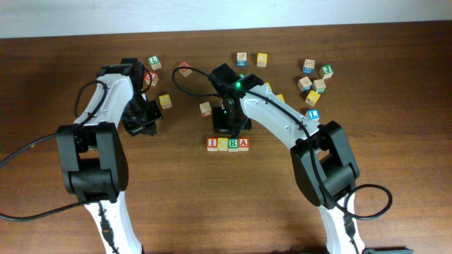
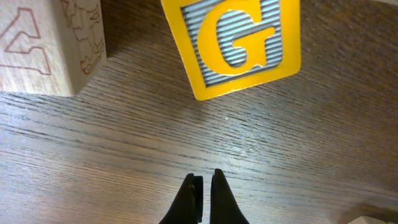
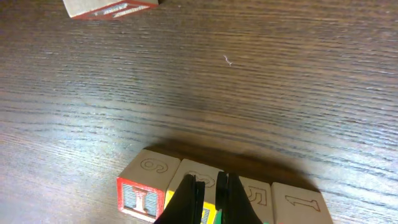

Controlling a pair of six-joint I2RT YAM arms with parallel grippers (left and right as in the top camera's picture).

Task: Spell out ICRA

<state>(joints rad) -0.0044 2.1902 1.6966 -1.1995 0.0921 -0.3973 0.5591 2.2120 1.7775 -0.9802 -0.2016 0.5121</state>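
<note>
Overhead: brown wood bench (image 1: 212,204). Row of four blocks (image 1: 227,144) sits at centre, sides touching. It reads I, then a letter too small to read, then R, A. Right end effector (image 1: 229,129) hangs just behind the row, over its middle. Left end effector (image 1: 148,118) is well apart to the left, near a yellow block (image 1: 164,101). Fingers on both are hidden by the arm bodies here, so can't tell open or closed from this view. Loose blocks lie along the far side of the bench. A tan block (image 1: 205,109) sits just behind the row and a cluster (image 1: 314,85) is off to the right.

Left wrist: left end effector (image 2: 205,176) has its fingers brought together with only a hairline gap and nothing between them, tips over bare bench. G block (image 2: 233,43), yellow w/ grey stripes, lies ahead, tilted a bit and not touched. Plain wood block (image 2: 46,43) w/ red outline art sits at upper left, apart from the G block.

Right wrist: right end effector (image 3: 208,177) is also closed w/ a thin gap, gripping nothing. Its tips are in front of the row's 2nd block (image 3: 199,171); contact can't be told. I block (image 3: 140,190) is the left end of the row, red frame facing the cam. The end block (image 3: 298,202) shows a "1" on its back side. A red-edged block (image 3: 109,6) sits at the top edge, well apart.
</note>
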